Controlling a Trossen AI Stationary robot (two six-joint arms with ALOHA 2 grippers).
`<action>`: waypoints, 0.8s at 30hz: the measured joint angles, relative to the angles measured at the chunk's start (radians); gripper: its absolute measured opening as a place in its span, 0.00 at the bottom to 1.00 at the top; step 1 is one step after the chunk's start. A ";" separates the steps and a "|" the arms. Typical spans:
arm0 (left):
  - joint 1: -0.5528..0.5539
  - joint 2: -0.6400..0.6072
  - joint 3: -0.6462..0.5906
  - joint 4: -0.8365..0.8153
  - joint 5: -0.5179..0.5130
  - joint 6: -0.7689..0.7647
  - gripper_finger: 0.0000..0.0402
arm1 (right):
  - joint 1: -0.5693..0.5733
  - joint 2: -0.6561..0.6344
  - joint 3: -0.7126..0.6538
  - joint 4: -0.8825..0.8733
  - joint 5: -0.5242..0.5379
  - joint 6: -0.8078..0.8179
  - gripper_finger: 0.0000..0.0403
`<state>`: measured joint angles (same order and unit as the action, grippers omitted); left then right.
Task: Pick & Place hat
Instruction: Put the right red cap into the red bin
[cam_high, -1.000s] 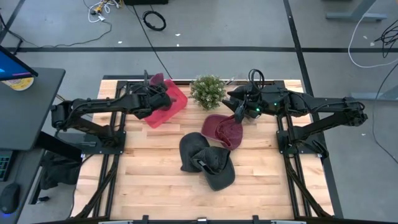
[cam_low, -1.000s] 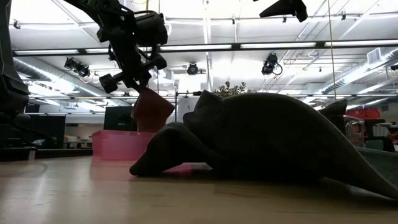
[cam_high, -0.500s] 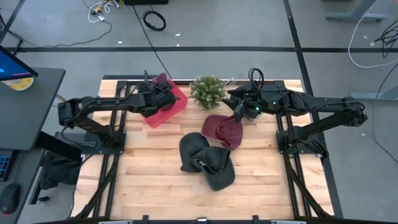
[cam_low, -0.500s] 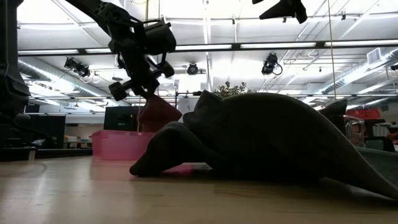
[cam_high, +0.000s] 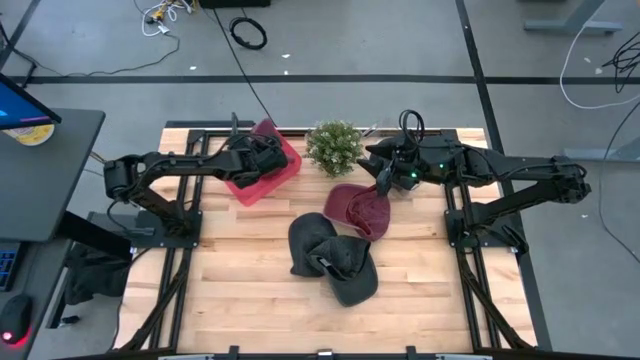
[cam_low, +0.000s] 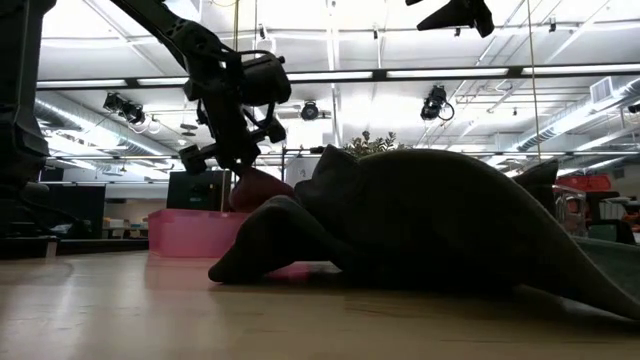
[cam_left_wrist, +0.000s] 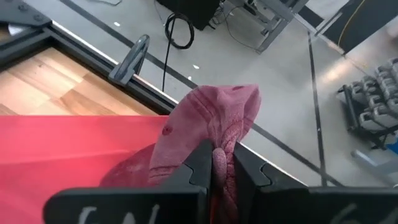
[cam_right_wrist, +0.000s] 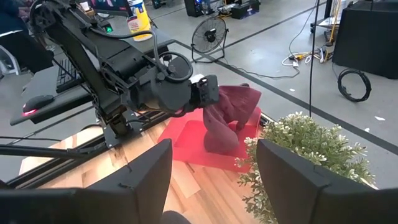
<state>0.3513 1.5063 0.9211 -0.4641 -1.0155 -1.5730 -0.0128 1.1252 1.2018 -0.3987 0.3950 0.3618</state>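
Observation:
My left gripper (cam_high: 262, 152) is shut on a pink hat (cam_left_wrist: 214, 121) over the red bin (cam_high: 272, 172) at the table's far left. In the low view the hat (cam_low: 258, 187) hangs at the bin's rim (cam_low: 185, 215). My right gripper (cam_high: 386, 182) is open and empty, held high beyond the far edge of a maroon hat (cam_high: 358, 208) that lies on the table. Two dark hats (cam_high: 332, 258) lie in a heap at the table's middle. My left gripper pinches a bunched fold of the pink hat's cloth (cam_left_wrist: 217, 154) between its two fingers. The fingers (cam_low: 232, 152) slant downward over the bin. The hat hangs below them, and in the right wrist view its lower end (cam_right_wrist: 219, 142) reaches down into the bin.
A small potted plant (cam_high: 334, 146) stands at the far edge between the bin and my right gripper. The heap of dark hats fills the foreground of the low view (cam_low: 420, 225). Bare wood (cam_high: 240, 270) shows at the table's near left.
My left gripper has moved toward the table's right edge and down over the red bin, staying shut. The pink hat has gone with it and sunk from well above the bin's rim down to it.

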 joint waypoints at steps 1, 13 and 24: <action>0.002 0.000 0.000 -0.005 -0.003 0.018 0.08 | 0.000 0.000 0.000 0.000 0.000 0.000 0.58; 0.012 0.000 0.000 -0.008 -0.010 0.038 0.09 | 0.000 0.000 0.000 -0.002 0.000 0.000 0.58; 0.017 0.000 0.000 0.132 -0.012 0.065 0.29 | 0.000 0.000 0.000 -0.002 -0.001 0.000 0.58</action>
<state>0.3683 1.5063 0.9207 -0.3319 -1.0277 -1.5076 -0.0128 1.1252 1.2018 -0.4007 0.3943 0.3618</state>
